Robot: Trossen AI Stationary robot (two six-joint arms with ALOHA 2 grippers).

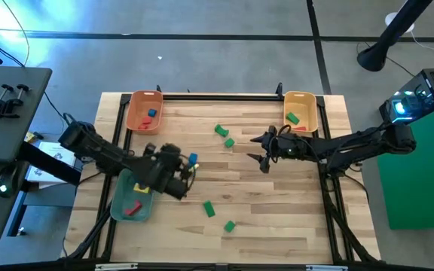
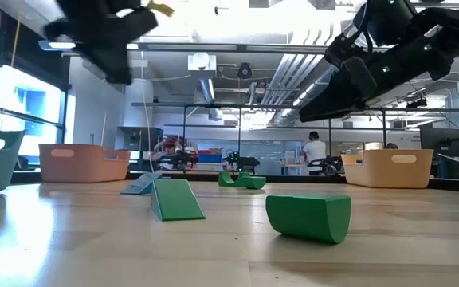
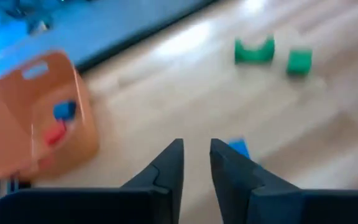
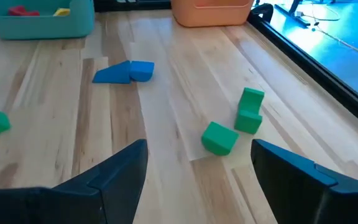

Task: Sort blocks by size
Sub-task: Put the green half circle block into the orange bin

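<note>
My left gripper hangs above the table beside the teal tray, its fingers a narrow gap apart with nothing between them. Two blue blocks lie on the wood just beyond it; one shows by a fingertip in the left wrist view. My right gripper is wide open and empty, held above the table. Ahead of it lie a green block and a green notched block. Two more green blocks lie nearer the front edge.
The teal tray holds a red block and a yellow block. An orange tray at the far left holds a blue and two red blocks. A tan tray at the far right holds a green and a red block.
</note>
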